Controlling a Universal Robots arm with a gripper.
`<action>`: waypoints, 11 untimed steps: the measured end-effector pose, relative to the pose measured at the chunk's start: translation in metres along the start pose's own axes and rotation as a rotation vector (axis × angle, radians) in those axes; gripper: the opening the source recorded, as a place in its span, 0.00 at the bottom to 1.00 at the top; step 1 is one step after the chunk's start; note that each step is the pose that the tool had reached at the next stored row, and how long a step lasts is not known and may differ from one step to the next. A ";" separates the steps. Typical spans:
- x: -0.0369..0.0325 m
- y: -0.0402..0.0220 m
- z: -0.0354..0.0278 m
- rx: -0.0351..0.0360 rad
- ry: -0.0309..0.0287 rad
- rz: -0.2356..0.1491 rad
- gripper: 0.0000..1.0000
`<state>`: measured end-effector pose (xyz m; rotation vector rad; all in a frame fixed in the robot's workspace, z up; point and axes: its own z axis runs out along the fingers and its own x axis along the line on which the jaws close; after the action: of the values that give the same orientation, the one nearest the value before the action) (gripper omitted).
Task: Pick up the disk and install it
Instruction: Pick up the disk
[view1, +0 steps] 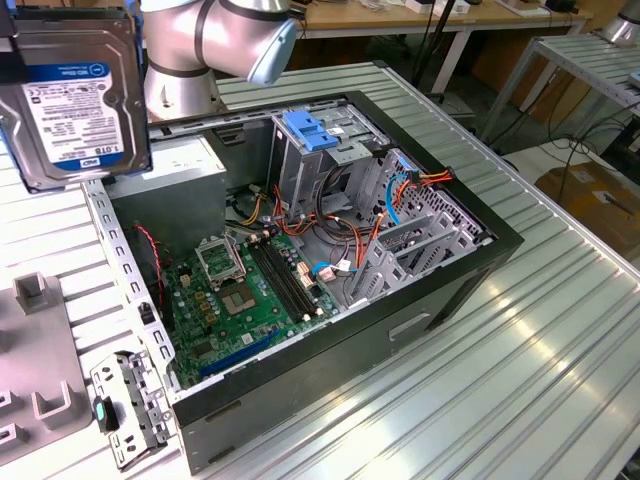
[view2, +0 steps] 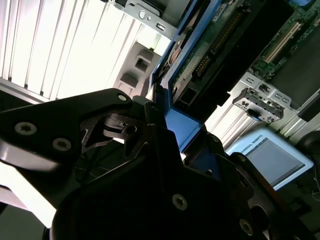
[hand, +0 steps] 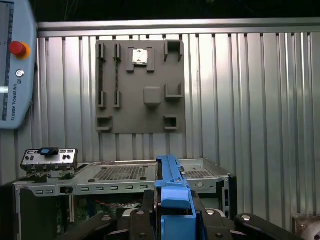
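The disk (view1: 75, 95) hangs in the air at the exterior view's upper left, above the back corner of the open computer case (view1: 430, 290). Its white label with blue and black print faces the camera, and it is tilted slightly. In both wrist views my gripper (hand: 172, 220) (view2: 172, 130) is shut on the disk's blue carrier (hand: 172, 192). The black fingers (hand: 145, 215) press on both sides of it. The second wrist view shows the disk's green circuit-board underside (view2: 215, 45) and the blue rail (view2: 182, 125) running out from between the fingers.
Inside the case lie a green motherboard (view1: 250, 300), a tall metal drive cage with a blue latch (view1: 310, 130), orange and blue cables, and a grey power-supply box (view1: 170, 175). A grey fixture plate (hand: 140, 87), a metal bracket (view1: 125, 405) and a teach pendant (hand: 15, 65) rest on the slatted table.
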<state>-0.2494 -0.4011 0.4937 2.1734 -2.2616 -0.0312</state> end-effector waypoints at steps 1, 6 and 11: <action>-0.0001 -0.0030 0.0000 0.0000 0.0001 0.000 0.37; -0.0006 -0.0209 -0.0001 0.0001 0.0010 0.000 0.37; -0.0012 -0.0402 -0.0001 0.0002 0.0029 0.000 0.37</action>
<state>-0.2093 -0.4014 0.4931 2.1720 -2.2602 -0.0278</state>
